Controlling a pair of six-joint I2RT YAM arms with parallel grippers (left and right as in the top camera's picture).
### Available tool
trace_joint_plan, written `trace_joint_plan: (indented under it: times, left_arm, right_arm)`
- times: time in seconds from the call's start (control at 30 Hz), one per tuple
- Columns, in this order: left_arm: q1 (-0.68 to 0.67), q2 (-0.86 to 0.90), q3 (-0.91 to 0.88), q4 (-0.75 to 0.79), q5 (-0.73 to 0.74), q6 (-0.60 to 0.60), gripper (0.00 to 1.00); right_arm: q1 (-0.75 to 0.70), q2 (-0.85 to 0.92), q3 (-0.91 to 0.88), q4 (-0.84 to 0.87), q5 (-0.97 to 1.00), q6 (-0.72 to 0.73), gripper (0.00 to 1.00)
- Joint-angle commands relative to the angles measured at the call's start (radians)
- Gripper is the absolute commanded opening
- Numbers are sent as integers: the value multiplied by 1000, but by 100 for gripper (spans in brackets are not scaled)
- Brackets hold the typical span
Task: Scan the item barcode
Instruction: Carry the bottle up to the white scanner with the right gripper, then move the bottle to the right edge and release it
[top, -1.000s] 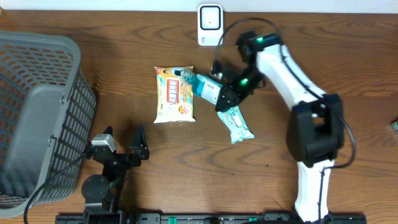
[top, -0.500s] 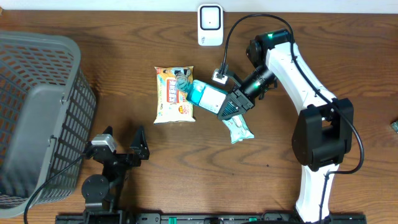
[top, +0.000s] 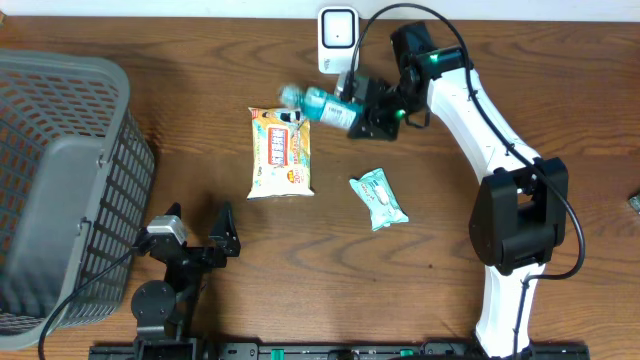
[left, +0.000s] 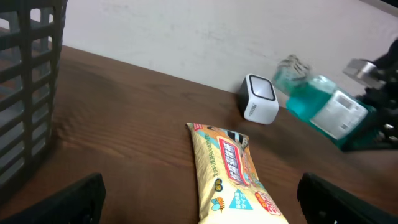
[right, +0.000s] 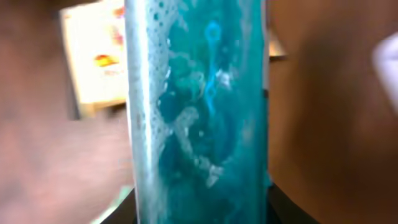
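The bottle (top: 322, 104) is translucent teal with a white label. The scanner (top: 338, 40) is white, the snack packet (top: 281, 152) yellow and orange, the small pouch (top: 378, 200) pale mint, the latticed basket (top: 125, 190) grey, the table (top: 200, 60) dark brown woodgrain.

No legible text anywhere.
- Bag (top: 280, 152) on worktop: red banner with pale lettering across the front, cartoon graphics, a small blue triangle mark near the lower end. Characters too small and soft to read in the overhead or left wrist view.
- Bottle (top: 325, 104): white label (left: 339, 112) with faint print lines, unreadable. Right wrist view shows blurred teal liquid.
- Pouch (top: 378, 199): teal and white print, not decipherable.
- Scanner (top: 338, 40): white face with a black-framed square window, no marking made out.
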Motion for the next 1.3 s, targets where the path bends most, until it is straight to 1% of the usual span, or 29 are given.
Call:
trace_joint_plan:
  times: [0.0, 0.07, 0.23, 0.4, 0.53, 0.7, 0.77, 0.9, 0.97, 1.03, 1.17, 1.27]
  left_arm:
    - [3, -6, -17, -31, 13, -2, 98]
    - [3, -6, -17, -31, 13, -2, 98]
    - [3, -6, -17, -31, 13, -2, 98]
    - [3, -6, -17, -31, 13, -2, 98]
    - [3, -6, -17, -31, 13, -2, 98]
    - [3, -6, -17, -31, 13, -2, 98]
    - [3, -6, -17, -31, 13, -2, 98]
    - [3, -6, -17, -31, 13, -2, 98]
    - [3, -6, -17, -31, 13, -2, 98]
    - [3, -6, -17, -31, 13, -2, 98]
    - [3, -6, -17, -31, 13, -2, 98]
    - [3, -6, -17, -31, 13, -2, 98]
  right_arm:
    - [15, -34, 11, 92, 111, 29, 1]
    - [24, -34, 11, 164, 190, 40, 1]
    - [43, -29, 10, 403, 419, 62, 1]
    - [46, -4, 10, 643, 542, 62, 1]
    - [46, 38, 10, 833, 681, 50, 1]
    - [50, 112, 10, 983, 757, -18, 1]
    - [54, 146, 10, 1057, 817, -58, 1]
    - [60, 221, 10, 1249, 869, -68, 1]
    - [64, 250, 10, 1297, 886, -86, 1]
    - [71, 287, 10, 1364, 930, -134, 1]
    - [90, 361, 10, 1526, 1015, -294, 1]
    - [106, 389, 10, 1619, 1036, -329, 1]
